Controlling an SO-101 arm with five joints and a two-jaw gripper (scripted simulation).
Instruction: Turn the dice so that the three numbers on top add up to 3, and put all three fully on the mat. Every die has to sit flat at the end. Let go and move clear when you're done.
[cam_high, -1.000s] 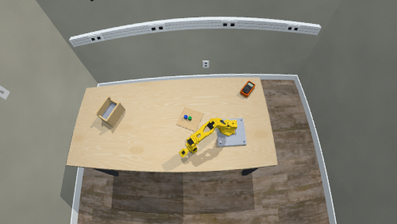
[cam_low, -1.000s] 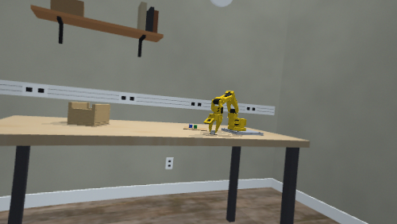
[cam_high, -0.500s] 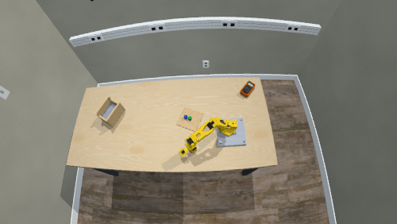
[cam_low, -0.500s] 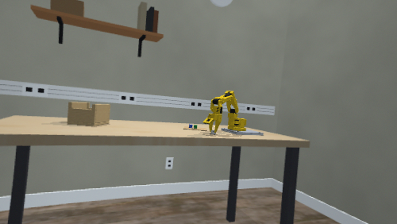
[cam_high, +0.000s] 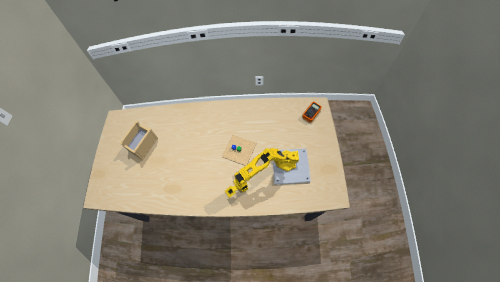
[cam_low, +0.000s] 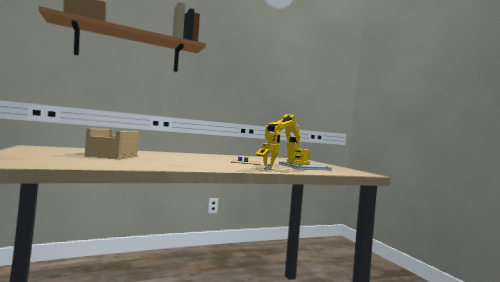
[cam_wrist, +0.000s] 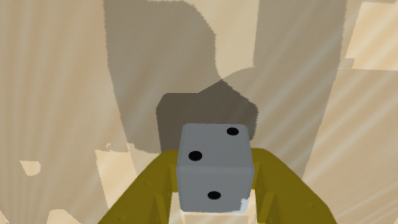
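Note:
In the wrist view a grey die (cam_wrist: 216, 167) sits between my two yellow fingers, which press on its left and right sides. Its upward face shows one pip and the side face toward the camera shows two. My gripper (cam_high: 231, 191) is shut on this die low over the table, near the front edge and off the mat; it also shows in the side view (cam_low: 266, 164). A blue die (cam_high: 233, 147) and a green die (cam_high: 239, 148) rest side by side on the square tan mat (cam_high: 239, 152). Their top numbers are too small to read.
An open cardboard box (cam_high: 139, 140) stands at the table's left. An orange multimeter (cam_high: 311, 112) lies at the back right. The arm's grey base plate (cam_high: 291, 167) is to the right of the mat. The table's front edge runs just below the gripper.

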